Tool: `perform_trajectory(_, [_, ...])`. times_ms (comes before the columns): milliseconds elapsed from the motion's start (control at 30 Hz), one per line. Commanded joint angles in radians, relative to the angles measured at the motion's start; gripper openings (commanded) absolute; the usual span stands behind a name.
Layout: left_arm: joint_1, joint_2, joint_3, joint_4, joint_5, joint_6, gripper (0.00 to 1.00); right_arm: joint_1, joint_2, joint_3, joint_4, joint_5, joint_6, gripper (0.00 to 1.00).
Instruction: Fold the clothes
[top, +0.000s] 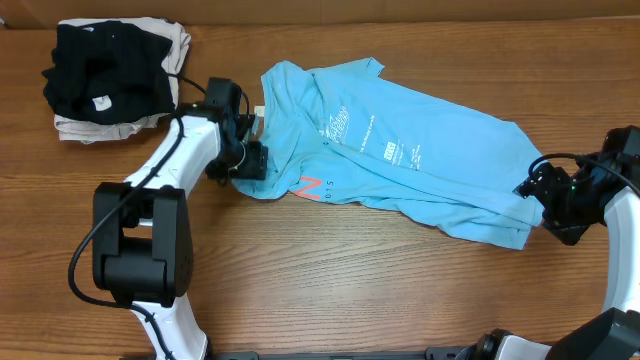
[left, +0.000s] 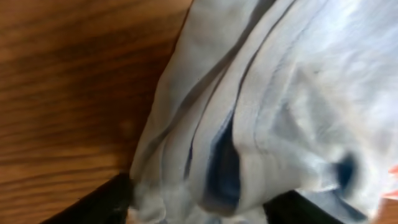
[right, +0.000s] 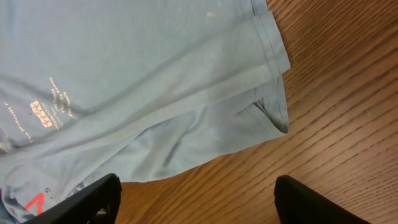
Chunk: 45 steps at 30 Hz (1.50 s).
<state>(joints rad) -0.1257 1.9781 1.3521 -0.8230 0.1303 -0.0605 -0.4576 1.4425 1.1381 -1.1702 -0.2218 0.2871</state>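
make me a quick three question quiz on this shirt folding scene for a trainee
1. True or false: the black garment lies on top of the beige garment.
2. What colour is the large lettering peeking out at the near edge of the T-shirt?
3. What shows in the gap between the fingers of the right gripper? A) bare table B) T-shirt hem C) black garment

Key: 1 true; 2 coral; 3 A
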Motion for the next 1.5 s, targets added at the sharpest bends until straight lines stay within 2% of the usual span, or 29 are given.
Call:
perform_trajectory(0, [-0.006,-0.003,-0.038,0.021,-0.036,0.019,0.39,0.0,-0.016,-0.006,0.002,0.0,-0.003,0.8])
perform_trajectory(100, [-0.003,-0.004,-0.032,0.012,-0.038,0.019,0.06,0.0,-0.016,-0.006,-0.008,0.001,-0.003,0.79])
perform_trajectory(133, [0.002,-0.004,-0.026,0.003,-0.045,0.019,0.04,0.0,-0.016,-0.006,-0.013,0.003,-0.004,0.8])
perform_trajectory(200, [0.016,-0.004,-0.001,-0.038,-0.08,0.01,0.04,0.0,-0.016,-0.006,-0.032,0.003,-0.004,0.79])
perform_trajectory(467, [0.126,-0.004,0.271,-0.412,-0.123,0.0,0.04,0.039,-0.016,-0.062,-0.059,0.003,-0.002,0.77])
perform_trajectory(633, [0.178,-0.004,0.384,-0.538,-0.122,0.0,0.04,0.116,-0.015,-0.142,-0.014,0.003,0.035,0.74])
perform_trajectory(767, [0.189,-0.004,0.396,-0.564,-0.124,0.001,0.04,0.185,-0.011,-0.202,0.057,0.004,0.084,0.71])
perform_trajectory(1000, [0.189,-0.004,0.396,-0.551,-0.138,0.001,0.04,0.288,0.017,-0.278,0.157,0.097,0.203,0.58])
perform_trajectory(1200, [0.189,-0.004,0.396,-0.537,-0.137,0.001,0.04,0.301,0.06,-0.332,0.187,0.217,0.327,0.57])
perform_trajectory(1367, [0.189,-0.004,0.396,-0.524,-0.138,0.001,0.04,0.3,0.061,-0.367,0.266,0.247,0.349,0.56])
perform_trajectory(1467, [0.189,-0.004,0.395,-0.511,-0.141,0.001,0.04,0.3,0.061,-0.38,0.301,0.282,0.373,0.5])
